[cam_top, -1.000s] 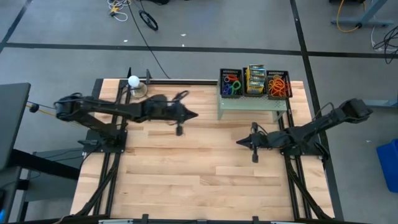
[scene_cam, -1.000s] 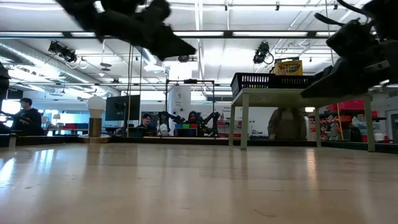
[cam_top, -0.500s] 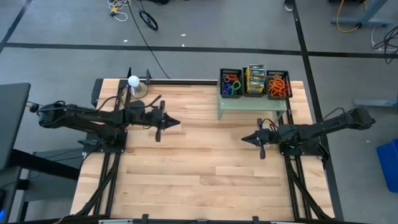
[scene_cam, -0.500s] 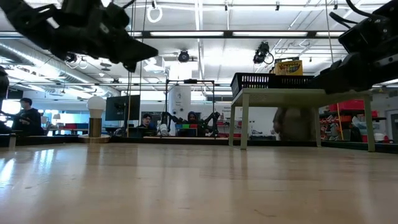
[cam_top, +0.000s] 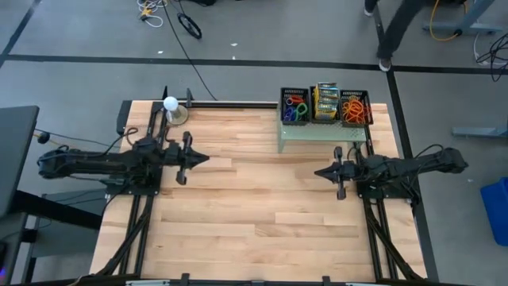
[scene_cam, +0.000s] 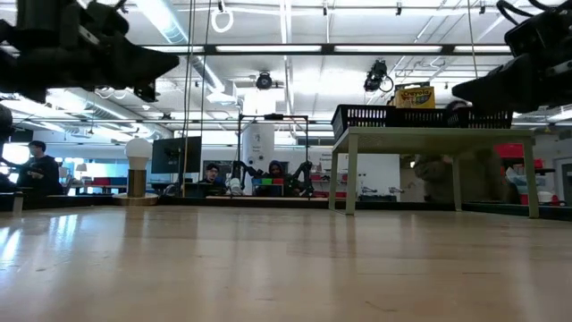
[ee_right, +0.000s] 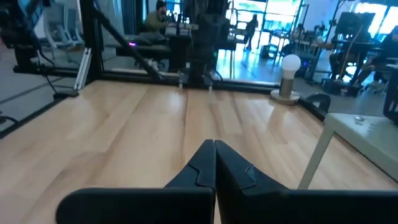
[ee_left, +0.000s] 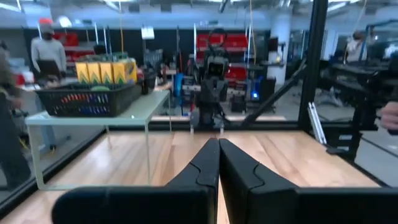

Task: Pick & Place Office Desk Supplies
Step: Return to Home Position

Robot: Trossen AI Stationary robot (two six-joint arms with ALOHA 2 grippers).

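Seen from above, a pale wooden table [cam_top: 262, 214] carries two dark robot arms, one held high at each side and both pointing inward. Near the back left corner a white ball [cam_top: 170, 102] stands on a round base. Just in front of it the left gripper [cam_top: 204, 158] hangs above the left part of the table. Its wrist camera shows its fingers [ee_left: 205, 165] pressed together to a closed point with nothing between them. Across a stretch of wood, the right gripper [cam_top: 318, 171] faces it above the right part of the table. Its fingers [ee_right: 202, 165] are likewise pressed together and carry nothing. Behind the right gripper, at the back right of the table, stands a pale green stand [cam_top: 317, 133] that carries all the desk supplies along its top. From left to right these are a left black basket [cam_top: 282, 107] holding coloured rings [cam_top: 295, 110] in purple, blue and green, then upright yellow-and-green crayon boxes [cam_top: 326, 101], then a right black basket [cam_top: 370, 109] holding orange rubber bands [cam_top: 355, 106]. The supplies sit raised and a little behind the right gripper, apart from it, and well away from the left gripper. On the grey floor beyond the back right corner, a person [cam_top: 397, 28] is partly in view.
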